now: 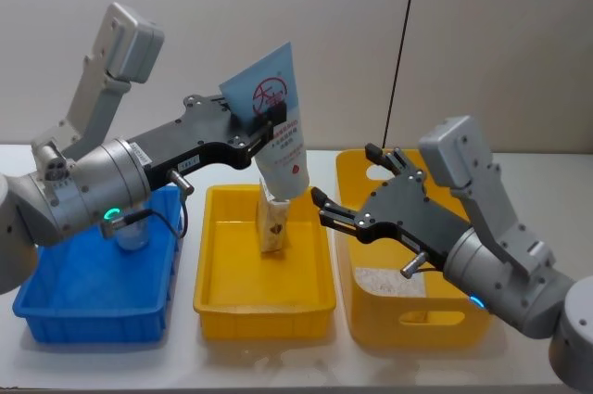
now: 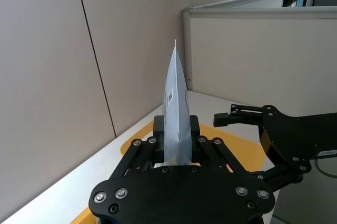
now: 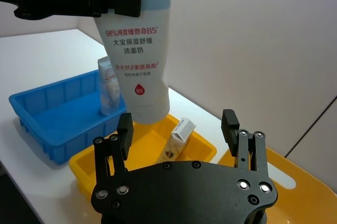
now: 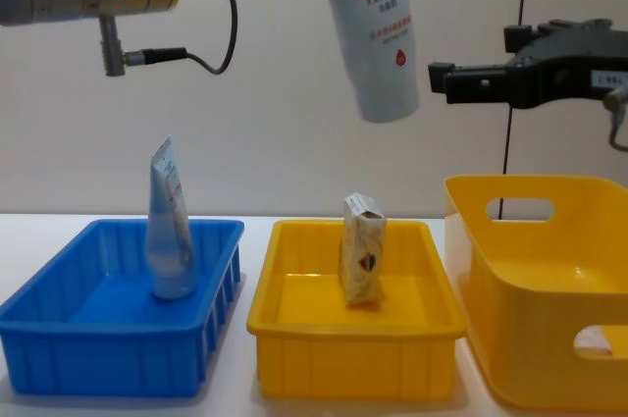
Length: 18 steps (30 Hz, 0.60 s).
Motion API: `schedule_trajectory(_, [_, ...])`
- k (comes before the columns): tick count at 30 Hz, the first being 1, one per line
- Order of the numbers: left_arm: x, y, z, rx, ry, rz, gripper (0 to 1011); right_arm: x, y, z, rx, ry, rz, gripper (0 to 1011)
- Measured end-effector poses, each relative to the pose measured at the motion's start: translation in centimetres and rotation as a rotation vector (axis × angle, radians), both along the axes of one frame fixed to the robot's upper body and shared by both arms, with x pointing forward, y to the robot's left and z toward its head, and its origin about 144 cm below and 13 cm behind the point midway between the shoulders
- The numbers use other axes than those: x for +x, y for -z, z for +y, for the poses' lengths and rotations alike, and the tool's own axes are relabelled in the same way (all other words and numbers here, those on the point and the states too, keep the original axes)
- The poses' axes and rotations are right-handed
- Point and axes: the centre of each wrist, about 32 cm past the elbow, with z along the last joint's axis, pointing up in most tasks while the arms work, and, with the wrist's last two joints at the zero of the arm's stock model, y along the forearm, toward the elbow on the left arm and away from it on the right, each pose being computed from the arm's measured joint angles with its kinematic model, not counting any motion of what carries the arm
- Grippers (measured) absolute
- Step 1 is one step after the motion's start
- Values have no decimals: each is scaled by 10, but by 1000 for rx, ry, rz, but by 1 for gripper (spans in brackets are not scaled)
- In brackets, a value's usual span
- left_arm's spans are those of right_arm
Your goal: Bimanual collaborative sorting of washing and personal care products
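While the left jaws clamp its upper half, the squeeze tube (image 1: 283, 155) hangs cap-down. The right jaws gape nearby, on its right.

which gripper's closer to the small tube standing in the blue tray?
Left. The left gripper, shut on the large tube, hangs above the middle yellow tray, next to the blue tray with the small tube. The right gripper, open, sits farther right, beyond the large tube.

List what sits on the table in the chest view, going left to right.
From the left: blue tray with a small tube standing in it → shallow yellow tray with a carton standing in it → deep yellow bin.
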Motion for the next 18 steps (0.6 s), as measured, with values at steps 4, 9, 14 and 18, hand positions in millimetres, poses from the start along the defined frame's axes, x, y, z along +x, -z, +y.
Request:
schedule_trajectory(4, [0, 0, 0, 0, 0, 0, 222, 5, -2, 1, 1, -20, -4, 1004])
schedule_trajectory(9, [0, 0, 0, 0, 0, 0, 223, 12, -3, 2, 7, -44, -9, 1004])
schedule_trajectory(14, [0, 0, 0, 0, 0, 0, 223, 19, -4, 4, 13, -65, -11, 1004])
schedule_trajectory(18, [0, 0, 0, 0, 0, 0, 223, 26, -4, 6, 19, -88, -9, 1003])
